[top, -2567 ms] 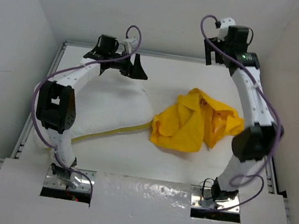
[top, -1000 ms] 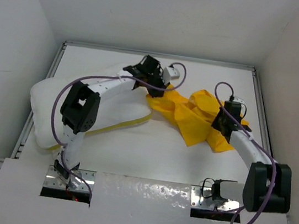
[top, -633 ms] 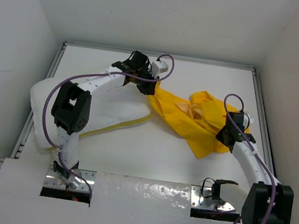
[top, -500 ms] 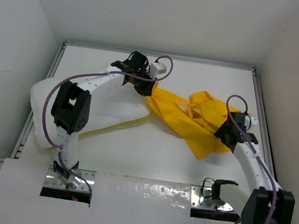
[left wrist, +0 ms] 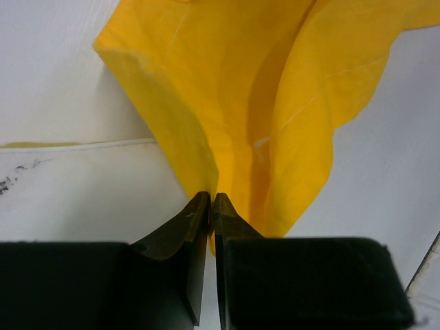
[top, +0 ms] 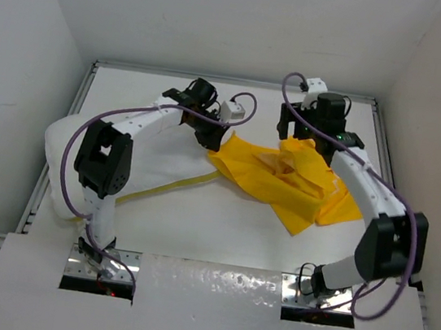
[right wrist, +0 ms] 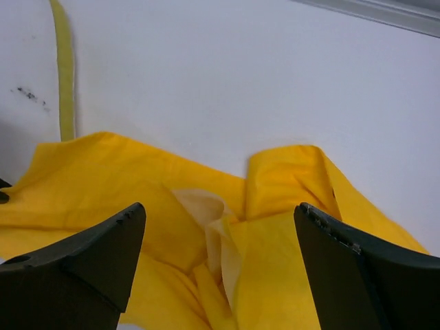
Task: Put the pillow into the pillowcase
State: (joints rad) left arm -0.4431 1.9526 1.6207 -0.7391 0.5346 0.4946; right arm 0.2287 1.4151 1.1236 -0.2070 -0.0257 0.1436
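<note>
Yellow pillowcase [top: 284, 182] lies crumpled mid-counter [top: 219, 230], just right of white pillow [top: 170, 162]. Left hand [left wrist: 212, 199] clenched on its left edge; right hand [right wrist: 216, 210] spread wide, empty, above far side. Thin, limp cloth; best gripped at the opening hem, possibly that edge.

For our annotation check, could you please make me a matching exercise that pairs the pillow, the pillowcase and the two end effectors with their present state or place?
Column one:
1. pillow
2. pillowcase
3. left end effector
4. right end effector

Column two:
A. open, above the pillowcase
B. white, lying on the left side
C. shut on the pillowcase's edge
D. yellow, crumpled between the two end effectors

Pairs: 1-B; 2-D; 3-C; 4-A
</note>
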